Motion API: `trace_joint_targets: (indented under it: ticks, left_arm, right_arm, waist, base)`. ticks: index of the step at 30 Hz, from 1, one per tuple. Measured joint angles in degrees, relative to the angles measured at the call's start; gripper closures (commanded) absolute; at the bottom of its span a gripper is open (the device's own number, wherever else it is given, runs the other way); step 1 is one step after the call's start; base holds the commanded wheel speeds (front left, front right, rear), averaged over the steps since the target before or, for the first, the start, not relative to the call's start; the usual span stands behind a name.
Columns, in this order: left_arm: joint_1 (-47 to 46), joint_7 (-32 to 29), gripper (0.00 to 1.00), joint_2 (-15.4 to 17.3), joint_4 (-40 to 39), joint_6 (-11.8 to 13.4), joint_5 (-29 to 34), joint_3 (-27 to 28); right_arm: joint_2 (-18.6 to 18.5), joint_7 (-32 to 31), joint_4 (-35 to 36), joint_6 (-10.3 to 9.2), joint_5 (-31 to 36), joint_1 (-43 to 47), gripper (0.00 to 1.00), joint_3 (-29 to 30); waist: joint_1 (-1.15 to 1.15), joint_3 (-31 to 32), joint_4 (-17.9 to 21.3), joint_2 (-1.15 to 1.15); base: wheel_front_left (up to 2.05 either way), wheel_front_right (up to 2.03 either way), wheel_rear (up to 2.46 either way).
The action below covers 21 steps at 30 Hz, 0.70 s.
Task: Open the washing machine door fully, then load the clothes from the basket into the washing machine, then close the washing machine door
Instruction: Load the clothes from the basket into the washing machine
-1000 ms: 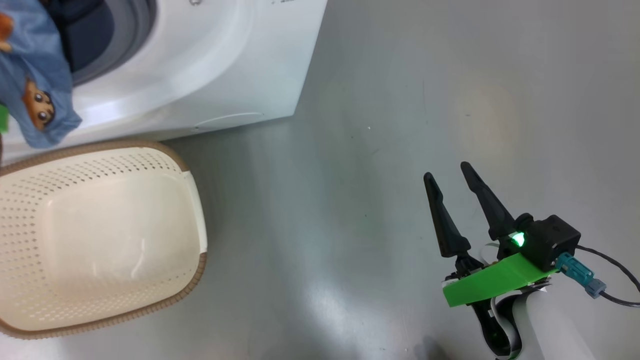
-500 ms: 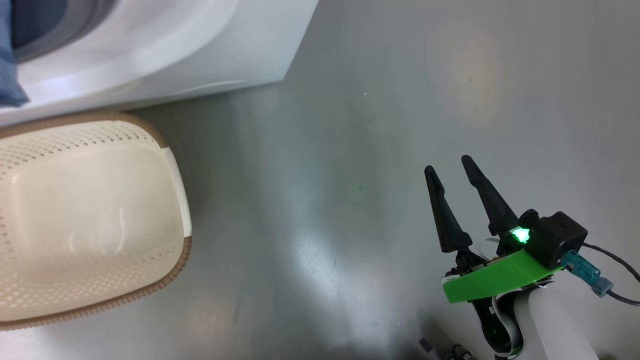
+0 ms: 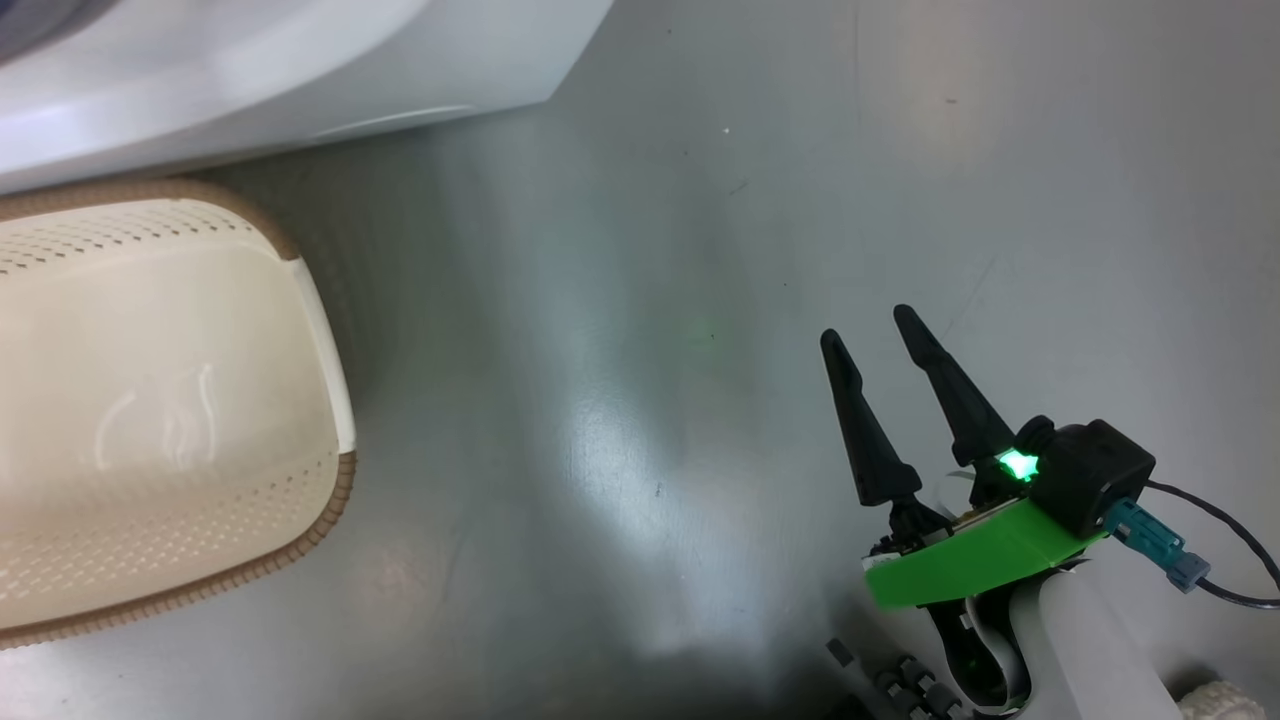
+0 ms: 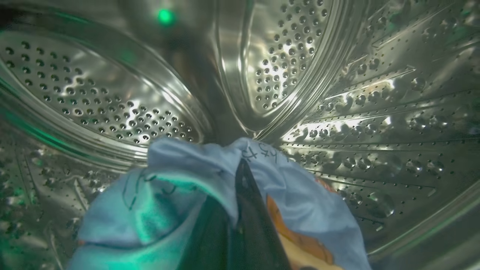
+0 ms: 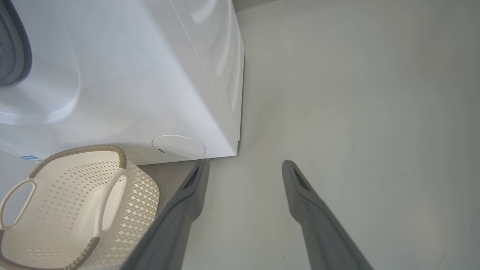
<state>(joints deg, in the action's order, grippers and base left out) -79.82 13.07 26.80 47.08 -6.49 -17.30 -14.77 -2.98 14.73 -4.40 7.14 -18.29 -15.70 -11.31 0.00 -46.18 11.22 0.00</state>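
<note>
Start with the left arm. In its wrist view, the left end effector is deep inside the steel perforated drum of the washing machine. Its two dark fingers are clenched on the clothes, a light blue bundle with an orange-brown print that drapes over and around the fingers. The cloth hangs just above the drum wall and has not been let go.

In the head view, the basket sits on the floor just in front of the machine. The part of its inside that shows is bare, and the right wrist view also shows a bare bottom in the basket, below the round filter cap.

Farther right, the right end effector hangs over open floor, well apart from both basket and machine. Its fingers are spread and hold nothing, as the gap between them confirms.

As for progress, the washing machine door must be open, because the arm reaches inside, though I cannot tell whether it is fully open. Loading looks nearly done, with the bundle out of the basket and inside the drum. What is left is to release the cloth, draw the left arm out of the opening, and swing the door shut.
</note>
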Motion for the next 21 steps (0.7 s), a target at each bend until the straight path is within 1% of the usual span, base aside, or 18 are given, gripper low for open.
trace_joint_targets:
  ticks: [3, 5, 9, 12, 17, 21]
  left_arm:
    - [-0.92, 1.32, 1.00, -0.01, -0.75, 0.21, 2.14, -0.89]
    - [-1.23, 1.56, 1.00, 0.02, -2.64, 0.40, 2.96, -0.89]
    - [-1.18, 1.63, 1.00, 0.65, -13.63, 0.69, 5.45, 0.81]
    - [-0.44, 1.67, 1.00, 0.85, -18.17, 0.69, 6.16, 2.90]
    - [3.00, 1.81, 1.00, 0.76, -17.53, 0.66, 6.51, 4.49]
    - [3.19, 1.81, 1.00, 0.41, -15.25, 0.58, 6.58, 4.68]
  right_arm:
    - [-0.01, 0.00, 0.11, 0.00, 0.00, 0.01, 0.00, -0.03]
    - [-0.01, 0.00, 0.21, 0.00, -0.01, 0.01, 0.00, -0.15]
    - [0.00, 0.00, 0.51, 0.00, -0.11, -0.01, 0.00, -0.85]
    - [0.00, 0.00, 0.49, 0.00, -0.47, -0.04, 0.00, -1.07]
    - [0.00, 0.00, 0.33, 0.00, -0.54, -0.24, 0.00, -1.25]
    - [-0.01, 0.00, 0.01, 0.00, -0.54, -0.70, 0.00, -1.31]
  waist:
    - [0.00, -0.39, 0.27, 0.00]
    - [0.00, -0.64, 0.36, 0.00]
    - [0.00, -1.52, 0.60, 0.00]
    - [0.00, -1.81, 0.89, 0.00]
    - [0.00, -1.77, 1.01, 0.00]
    - [0.00, -1.73, 0.92, 0.00]
  base:
    - [0.00, 0.00, 0.00]
    - [0.00, 0.00, 0.00]
    - [0.00, 0.00, 0.00]
    - [0.00, 0.00, 0.00]
    - [0.00, 0.00, 0.00]
    - [0.00, 0.00, 0.00]
